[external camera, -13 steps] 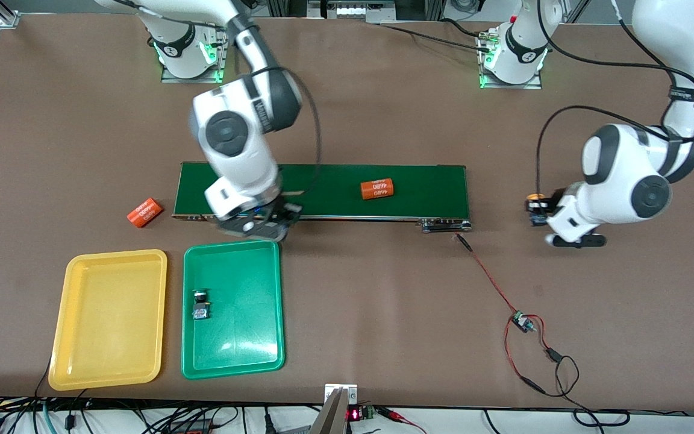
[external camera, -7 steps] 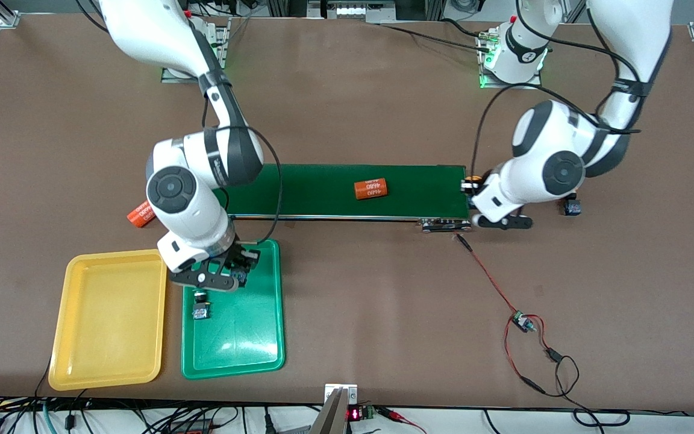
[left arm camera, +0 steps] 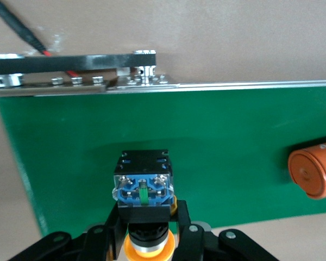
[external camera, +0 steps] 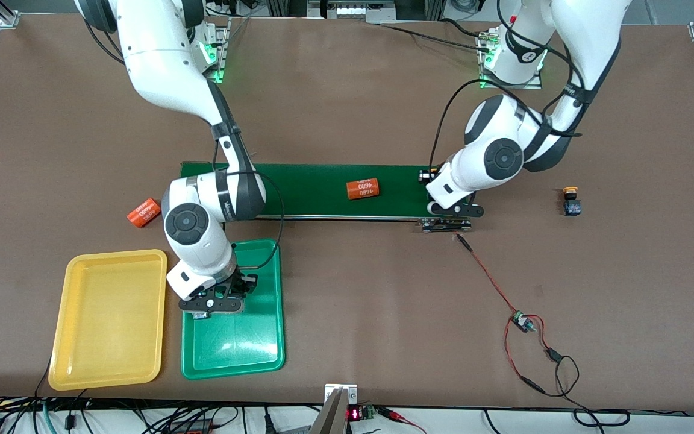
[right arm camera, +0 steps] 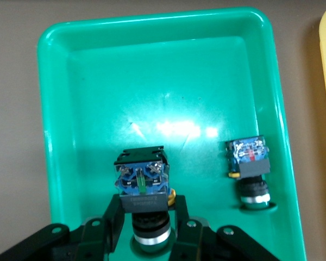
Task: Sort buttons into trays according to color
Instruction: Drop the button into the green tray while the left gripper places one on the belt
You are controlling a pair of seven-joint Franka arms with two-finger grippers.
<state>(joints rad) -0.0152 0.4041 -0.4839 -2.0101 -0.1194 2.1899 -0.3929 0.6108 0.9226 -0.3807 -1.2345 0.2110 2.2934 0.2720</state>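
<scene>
Both arms reach out, left hand (left arm camera: 146, 239) and right hand (right arm camera: 146, 225) clamped.

Held button, right gripper (right arm camera: 144, 234): I see its cap (right arm camera: 150, 239) only in part; colour cannot be told.
Second button (right arm camera: 249, 168) in green tray (right arm camera: 152, 70): hidden from me in the front view by the right arm.
Left-held button (left arm camera: 144, 187): its yellow cap (left arm camera: 146, 251) is cut off by the wrist view's edge.
Orange cylinder (left arm camera: 315, 173): cut off at the edge.
Loose button (external camera: 572, 202): too small for detail.
</scene>
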